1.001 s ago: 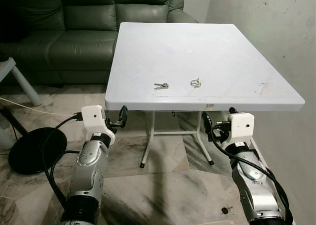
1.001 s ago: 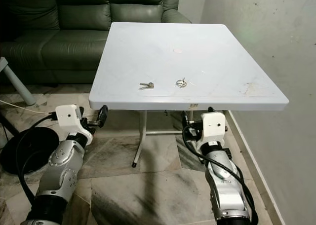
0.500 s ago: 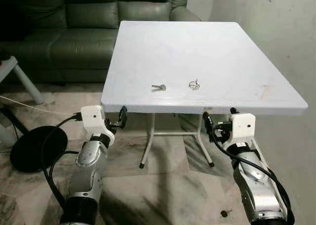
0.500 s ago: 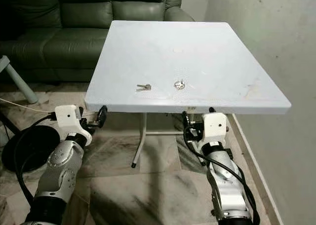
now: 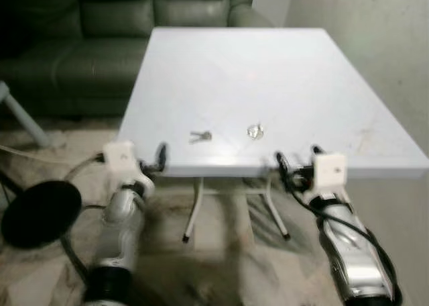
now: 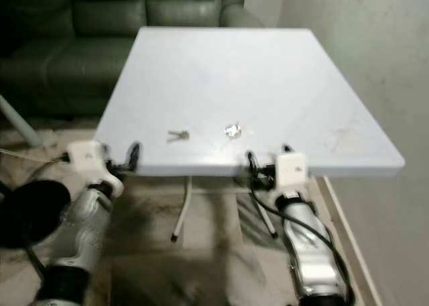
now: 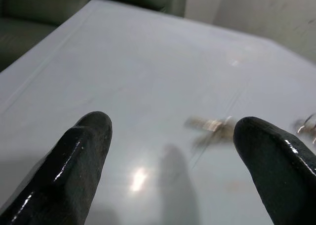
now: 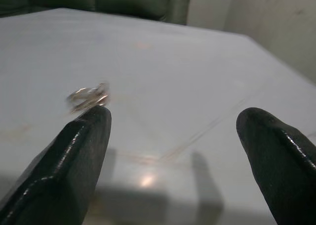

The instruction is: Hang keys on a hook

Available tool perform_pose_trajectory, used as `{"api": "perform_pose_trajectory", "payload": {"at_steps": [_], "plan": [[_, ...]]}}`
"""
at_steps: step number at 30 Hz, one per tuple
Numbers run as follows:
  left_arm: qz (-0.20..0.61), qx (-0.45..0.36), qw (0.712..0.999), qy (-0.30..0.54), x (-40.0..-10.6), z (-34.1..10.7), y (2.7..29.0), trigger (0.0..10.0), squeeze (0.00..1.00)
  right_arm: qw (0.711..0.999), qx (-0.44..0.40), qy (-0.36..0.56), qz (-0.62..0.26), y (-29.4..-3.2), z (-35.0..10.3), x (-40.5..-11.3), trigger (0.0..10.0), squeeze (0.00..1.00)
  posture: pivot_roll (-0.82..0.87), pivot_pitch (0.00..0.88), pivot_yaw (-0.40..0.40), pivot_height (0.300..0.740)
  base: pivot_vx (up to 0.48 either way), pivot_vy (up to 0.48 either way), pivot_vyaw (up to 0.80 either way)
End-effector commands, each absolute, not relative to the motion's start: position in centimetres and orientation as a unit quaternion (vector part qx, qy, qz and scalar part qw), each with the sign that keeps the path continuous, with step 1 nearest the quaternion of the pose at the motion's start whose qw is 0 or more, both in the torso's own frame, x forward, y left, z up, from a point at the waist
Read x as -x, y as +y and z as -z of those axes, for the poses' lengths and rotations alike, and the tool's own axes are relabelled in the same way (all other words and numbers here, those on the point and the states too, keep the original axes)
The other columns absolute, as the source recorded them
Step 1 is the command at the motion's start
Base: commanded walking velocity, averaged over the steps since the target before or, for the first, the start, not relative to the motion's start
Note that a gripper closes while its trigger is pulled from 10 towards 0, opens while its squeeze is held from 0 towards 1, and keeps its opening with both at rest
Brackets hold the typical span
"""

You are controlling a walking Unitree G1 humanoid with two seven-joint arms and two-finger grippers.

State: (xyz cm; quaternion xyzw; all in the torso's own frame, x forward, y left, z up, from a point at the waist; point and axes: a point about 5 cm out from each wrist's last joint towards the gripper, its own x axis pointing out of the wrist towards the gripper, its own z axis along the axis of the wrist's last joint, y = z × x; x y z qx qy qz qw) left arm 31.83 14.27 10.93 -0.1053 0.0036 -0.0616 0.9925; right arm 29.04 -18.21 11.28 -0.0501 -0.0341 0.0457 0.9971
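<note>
The white square plastic table [image 5: 281, 71] stands before a dark green leather sofa [image 5: 87, 44] and beside a pale wall, and it is the landmark here. On it, near its front edge, lies a small bunch of silver keys [image 5: 200, 136], and just to the side of the keys lies a second small metal piece, a shiny ring with something on it [image 5: 255, 131]; the blur does not let me say what it is exactly. Both things lie flat and nothing touches them. The left gripper [image 5: 161, 157] is at the front edge of the table, on the side of the keys, and in the left wrist view its two black fingers [image 7: 79, 156] are wide apart with the keys [image 7: 210, 125] lying between and beyond them. The right gripper [image 5: 295, 168] is at the same edge, close to the ring, and its fingers [image 8: 74, 156] are also wide apart. I judge that both arms are held low and spread so that either one can reach forward over the table. The shiny ring is most likely the hook, and the keys still lie apart from it, so the hanging is not yet begun.
</note>
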Motion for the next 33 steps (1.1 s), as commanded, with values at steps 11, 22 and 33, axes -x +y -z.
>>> {"api": "perform_pose_trajectory", "payload": {"at_steps": [11, 22, 33], "plan": [[0.044, 0.101, 0.994, 0.004, -31.74, -10.92, 15.38, 10.0, 0.00, 0.996, 0.048, -0.046, -0.064, -17.33, -11.87, -29.24, 10.0, 0.00, -0.03, 0.068, -0.035, 0.732, 0.332, 0.208, 0.00], [0.030, 0.084, 0.996, 0.003, -31.76, -10.87, 15.04, 10.0, 0.00, 0.995, 0.050, -0.043, -0.070, -17.21, -11.68, -29.19, 10.0, 0.00, -0.03, 0.057, -0.037, 0.732, 0.000, 0.162, 0.00], [0.034, 0.087, 0.996, 0.000, -31.68, -10.89, 14.97, 10.0, 0.00, 0.995, 0.054, -0.040, -0.074, -17.18, -11.52, -29.06, 10.0, 0.00, -0.03, 0.053, -0.038, 0.732, 0.000, 0.000, 0.00]]}}
